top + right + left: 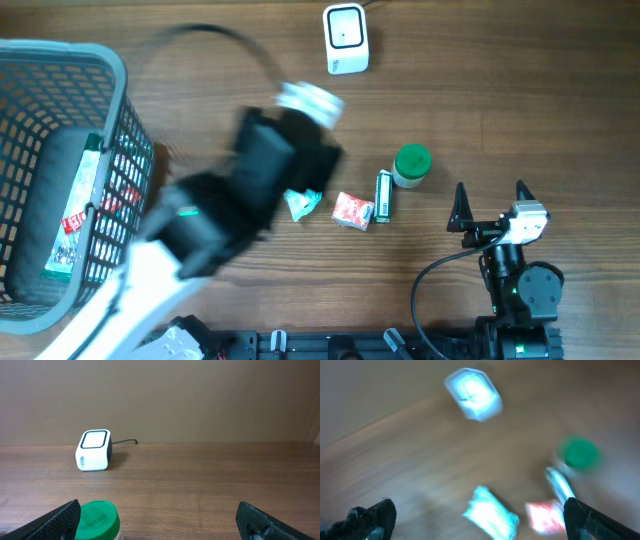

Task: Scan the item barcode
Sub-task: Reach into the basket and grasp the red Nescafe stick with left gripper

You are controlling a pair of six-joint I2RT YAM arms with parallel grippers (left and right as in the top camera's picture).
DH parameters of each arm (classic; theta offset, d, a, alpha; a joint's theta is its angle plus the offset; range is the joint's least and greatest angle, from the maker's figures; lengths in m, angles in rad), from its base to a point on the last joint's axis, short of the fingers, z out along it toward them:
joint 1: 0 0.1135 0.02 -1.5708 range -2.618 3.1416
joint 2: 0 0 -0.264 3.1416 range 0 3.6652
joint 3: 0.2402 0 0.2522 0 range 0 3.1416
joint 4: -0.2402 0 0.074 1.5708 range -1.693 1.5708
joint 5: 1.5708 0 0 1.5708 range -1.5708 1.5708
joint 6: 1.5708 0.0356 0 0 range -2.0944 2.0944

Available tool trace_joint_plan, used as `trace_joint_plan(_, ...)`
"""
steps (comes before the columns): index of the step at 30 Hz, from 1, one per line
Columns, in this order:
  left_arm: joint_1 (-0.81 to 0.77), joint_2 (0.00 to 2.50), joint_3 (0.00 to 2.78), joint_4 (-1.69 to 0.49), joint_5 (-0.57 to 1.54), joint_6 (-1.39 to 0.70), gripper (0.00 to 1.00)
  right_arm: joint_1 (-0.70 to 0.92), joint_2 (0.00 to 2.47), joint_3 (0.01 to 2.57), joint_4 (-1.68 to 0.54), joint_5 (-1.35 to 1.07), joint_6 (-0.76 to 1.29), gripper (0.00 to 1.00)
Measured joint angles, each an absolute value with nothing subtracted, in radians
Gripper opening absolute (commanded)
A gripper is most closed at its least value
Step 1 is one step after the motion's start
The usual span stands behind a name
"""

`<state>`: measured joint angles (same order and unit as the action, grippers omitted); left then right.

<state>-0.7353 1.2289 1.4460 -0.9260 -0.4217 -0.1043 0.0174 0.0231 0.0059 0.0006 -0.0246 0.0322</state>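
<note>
The left fingers (pixel 372 519) and right fingers (pixel 60 520) are spread wide, with nothing held. The teal packet (pixel 303 203), at the middle of the tabletop (pixel 520 90), is judged light and crinkly; its sides should be pinched.

The black-and-white left arm (pixel 265 175) is a blur in the overhead view, covering part of the crumpled teal-and-white packet (pixel 303 204); the grey plastic mesh basket (pixel 60 48) at the worktop's left edge is cut off; the left wrist view is smeared throughout, the white boxy scanner (pixel 472 394) featureless; the green-lidded jar (pixel 97 519) is cropped below.
</note>
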Motion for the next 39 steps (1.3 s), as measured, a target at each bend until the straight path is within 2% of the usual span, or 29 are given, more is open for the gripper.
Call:
trace_joint_plan(2, -0.596, 1.163, 1.446, -0.908, -0.456, -0.236, 1.00, 0.017, 0.023, 0.006, 0.001, -0.025, 0.032, 1.00)
trace_joint_plan(5, -0.307, 1.076, 1.446, -0.901, -0.472, -0.473, 1.00, 0.017, 0.023, 0.006, 0.001, -0.024, 0.032, 1.00)
trace_joint_plan(7, -0.139, 1.051, 1.446, -0.905, -0.433, -0.604, 1.00, 0.017, 0.023, 0.006, 0.001, -0.024, 0.032, 1.00)
trace_joint_plan(10, 0.108, 1.063, 1.446, -0.942, -0.349, -0.781, 1.00, 0.017, 0.023, 0.006, 0.001, -0.025, 0.032, 1.00)
trace_joint_plan(14, 0.333, 1.172, 1.446, -0.988, -0.215, -0.910, 1.00, 0.017, 0.023, 0.006, 0.001, -0.025, 0.032, 1.00)
trace_joint_plan(26, 0.560, 1.575, 1.446, -1.105, -0.046, -1.074, 1.00, 0.017, 0.023, 0.006, 0.001, -0.025, 0.032, 1.00)
trace_joint_plan(39, 0.578, 1.770, 1.356, -1.069, -0.062, -1.091, 1.00, 0.017, 0.023, 0.006, 0.001, -0.025, 0.032, 1.00)
